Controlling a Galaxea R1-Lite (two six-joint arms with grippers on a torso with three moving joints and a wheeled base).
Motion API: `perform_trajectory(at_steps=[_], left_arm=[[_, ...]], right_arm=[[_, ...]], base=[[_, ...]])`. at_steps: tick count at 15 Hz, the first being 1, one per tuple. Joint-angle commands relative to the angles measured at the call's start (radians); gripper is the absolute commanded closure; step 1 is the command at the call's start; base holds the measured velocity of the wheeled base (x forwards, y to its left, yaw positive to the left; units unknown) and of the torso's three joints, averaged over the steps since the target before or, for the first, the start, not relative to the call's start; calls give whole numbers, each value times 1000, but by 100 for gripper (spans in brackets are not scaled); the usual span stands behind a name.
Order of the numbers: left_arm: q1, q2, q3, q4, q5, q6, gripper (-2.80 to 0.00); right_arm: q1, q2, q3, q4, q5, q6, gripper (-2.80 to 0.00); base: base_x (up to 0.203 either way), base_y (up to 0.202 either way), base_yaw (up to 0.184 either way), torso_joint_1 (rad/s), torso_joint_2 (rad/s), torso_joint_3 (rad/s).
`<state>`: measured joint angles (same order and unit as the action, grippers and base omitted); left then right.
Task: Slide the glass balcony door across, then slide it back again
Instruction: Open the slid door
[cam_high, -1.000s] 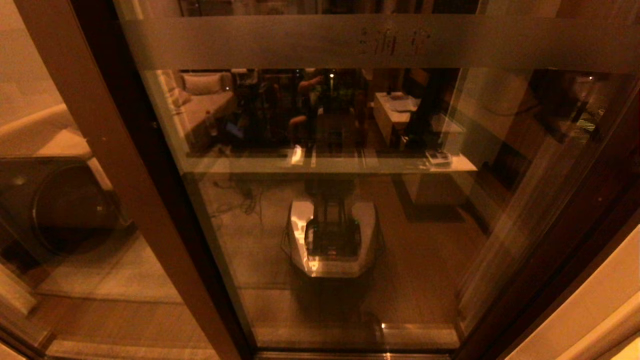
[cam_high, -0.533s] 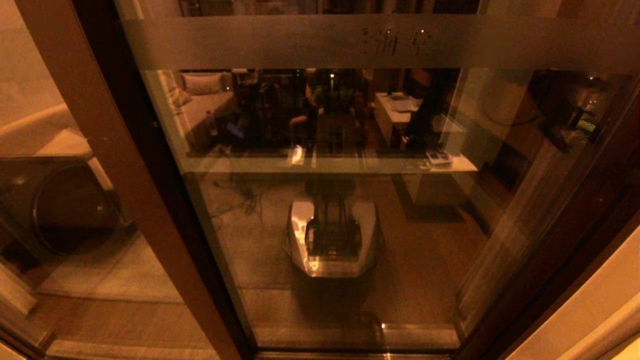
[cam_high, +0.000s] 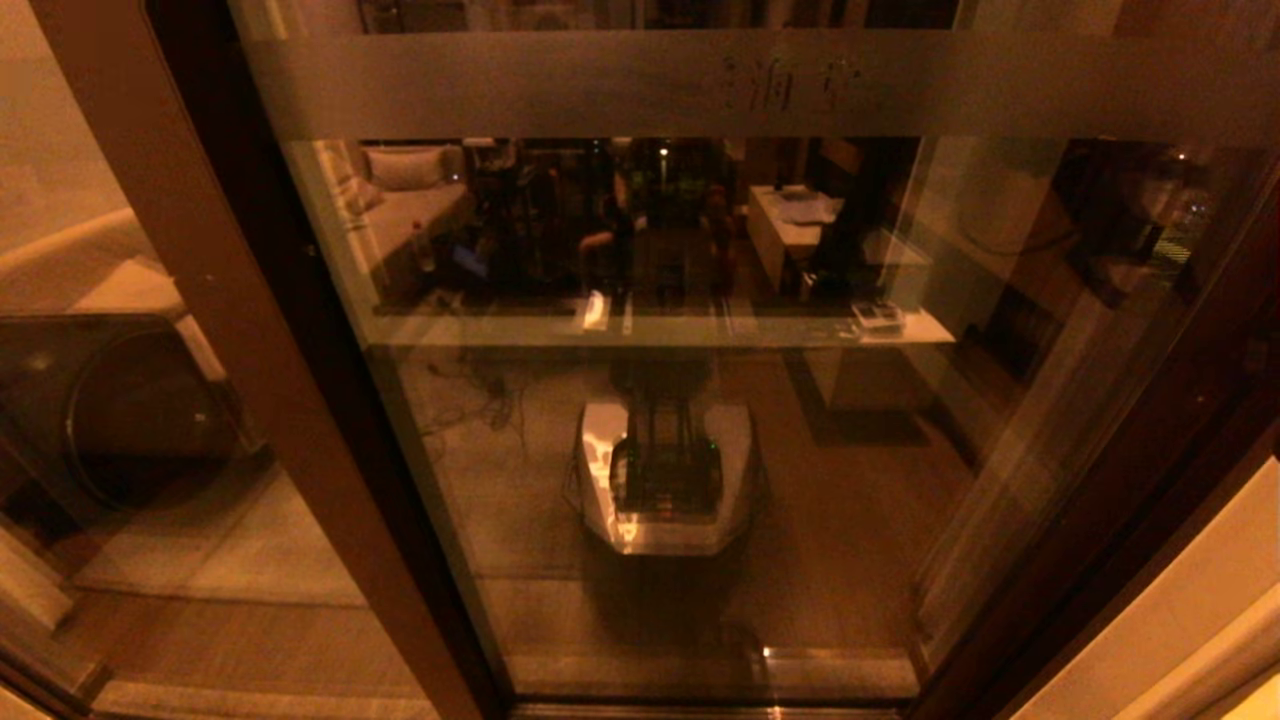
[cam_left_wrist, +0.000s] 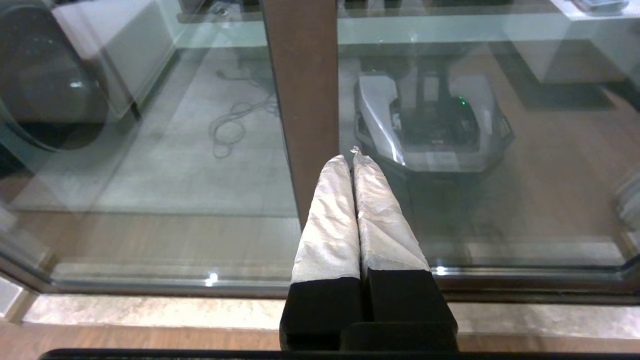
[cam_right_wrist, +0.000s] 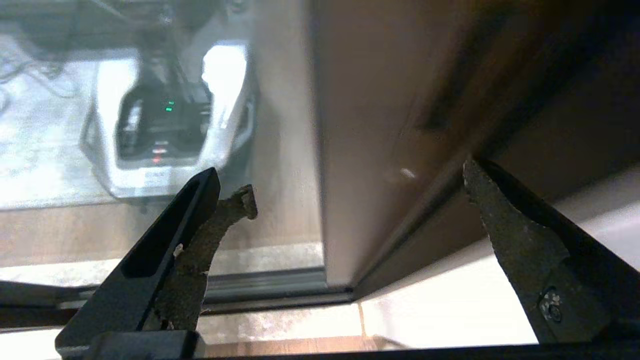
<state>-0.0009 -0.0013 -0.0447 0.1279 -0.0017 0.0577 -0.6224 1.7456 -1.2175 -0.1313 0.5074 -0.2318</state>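
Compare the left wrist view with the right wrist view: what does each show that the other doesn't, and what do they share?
Left wrist only: the left gripper, fingers pressed shut, before a brown frame post, and a dark round-fronted appliance behind the glass.

Right wrist only: the right gripper, fingers spread wide, near the brown stile of the glass balcony door, and the pale wall beside it.

Both: the robot's base reflected in the glass and the bottom track.
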Motion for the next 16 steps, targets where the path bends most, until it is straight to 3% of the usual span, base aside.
perform_trajectory(at_steps=[1,16], left_arm=[[1,0,0,1,0,1,0],[1,0,0,1,0,1,0]], right_arm=[[18,12,-17,-1,2,6,-280],[47,56,-31,-76,-40,14,-280]], base=[[0,0,0,0,0,0],[0,0,0,0,0,0]])
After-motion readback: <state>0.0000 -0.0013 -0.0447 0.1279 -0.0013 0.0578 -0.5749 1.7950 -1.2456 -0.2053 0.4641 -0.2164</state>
